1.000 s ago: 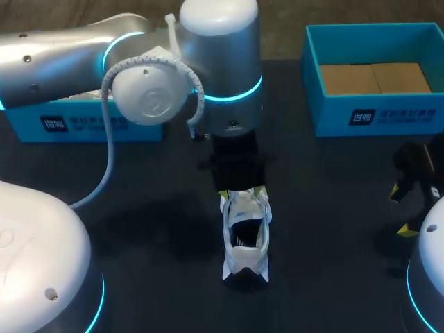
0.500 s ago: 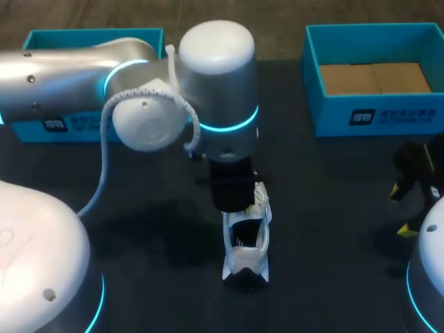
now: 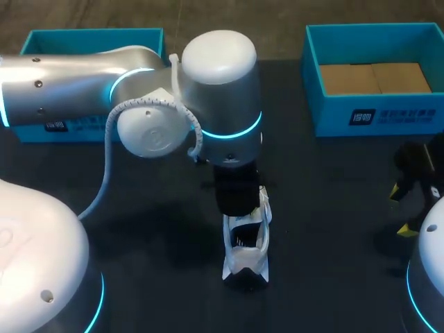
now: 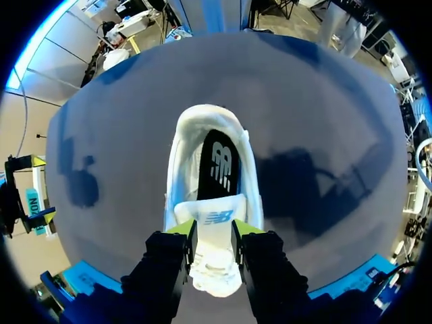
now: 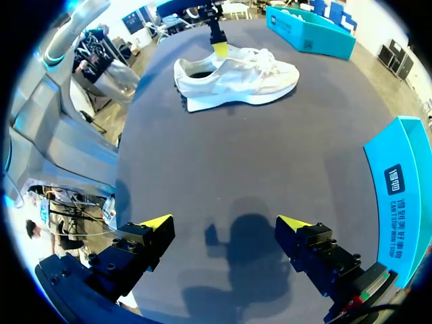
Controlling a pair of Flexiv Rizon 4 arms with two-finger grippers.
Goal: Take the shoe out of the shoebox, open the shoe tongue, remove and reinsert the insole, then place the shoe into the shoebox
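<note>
A white shoe [image 3: 244, 244] stands upright on the dark table, toe toward the far side, with its black insole [image 4: 217, 165] lying inside. My left gripper [image 4: 212, 233] comes down over the laces, and both of its fingers press the white tongue [image 4: 210, 216] from two sides, so it is shut on the tongue. In the head view the left wrist [image 3: 234, 187] hides those fingers. From the right wrist view the shoe [image 5: 236, 77] lies far ahead, with a yellow tip of the left gripper [image 5: 219, 47] at its collar. My right gripper [image 5: 223, 229] hangs open and empty near the table's right edge [image 3: 409, 201].
A blue shoebox [image 3: 374, 114] with a brown cardboard bottom stands at the back right. Another blue box [image 3: 90, 41] sits at the back left, partly behind my left arm.
My left arm has come down toward the near side onto the shoe, and its fingers have closed in on the tongue. The right arm has not moved.
</note>
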